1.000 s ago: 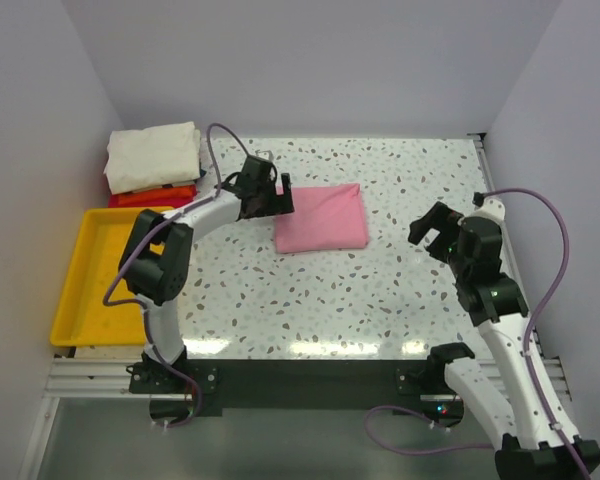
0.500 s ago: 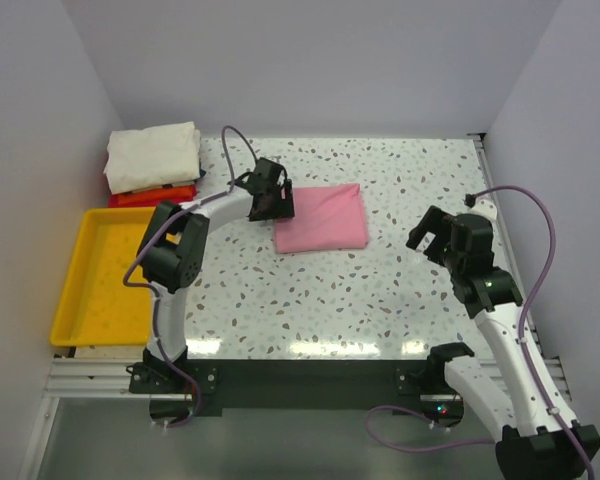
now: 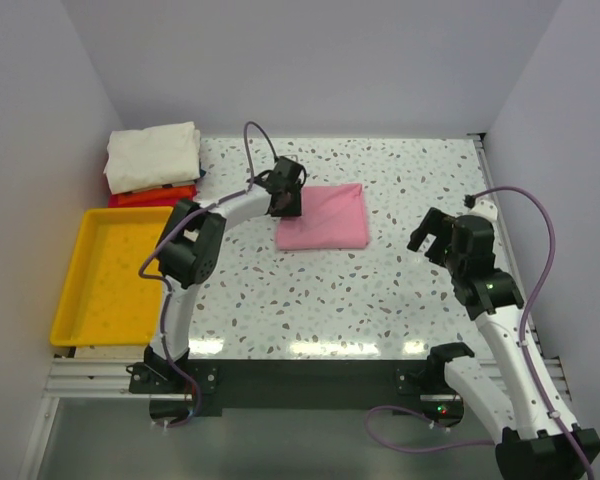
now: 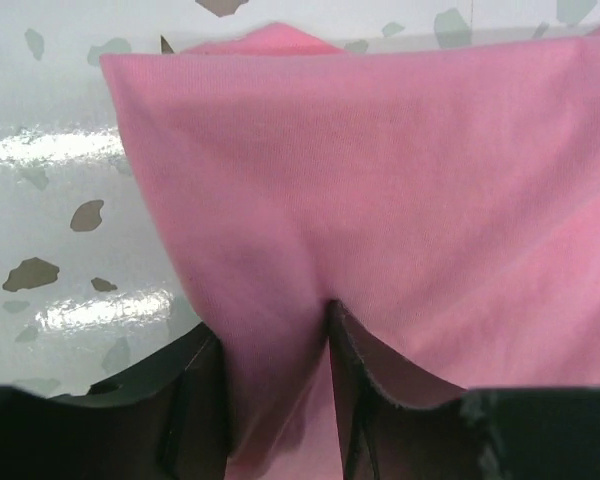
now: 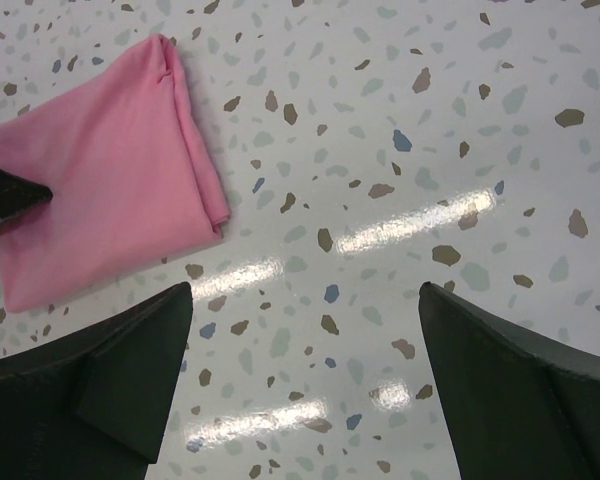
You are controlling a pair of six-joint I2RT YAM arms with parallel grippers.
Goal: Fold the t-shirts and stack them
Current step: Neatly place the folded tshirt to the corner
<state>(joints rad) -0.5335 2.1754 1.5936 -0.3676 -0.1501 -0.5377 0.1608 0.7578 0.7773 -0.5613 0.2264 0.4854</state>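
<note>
While read from nine o'clock across: yellow plastic tray [image 3: 80, 300] at the eight o'clock edge of the speckled surface [image 3: 400, 180]. Just past it, at ten o'clock in the far corner, cream-white t-shirt [image 3: 152, 157] folded and lying atop orange-red t-shirts [image 3: 160, 195], only a thin band of those showing.

Near the middle, toward twelve o'clock, left tool [image 3: 291, 203] [image 4: 272, 330] reaching in from the tray side and pinching the nine o'clock edge of the light pink t-shirt [image 3: 325, 218] [image 4: 380, 180] [image 5: 100, 180]; from the wrist, a fold of pink cloth bunched between the two dark fingers [image 4: 195, 400]. Pink t-shirt otherwise lying flat as a folded rectangle, well apart from the corner stack.

At four o'clock, right tool [image 3: 432, 232] [image 5: 305, 290] hovering over bare speckled surface, spread wide, gripping nothing, with the pink t-shirt at ten o'clock in its own view.
</note>
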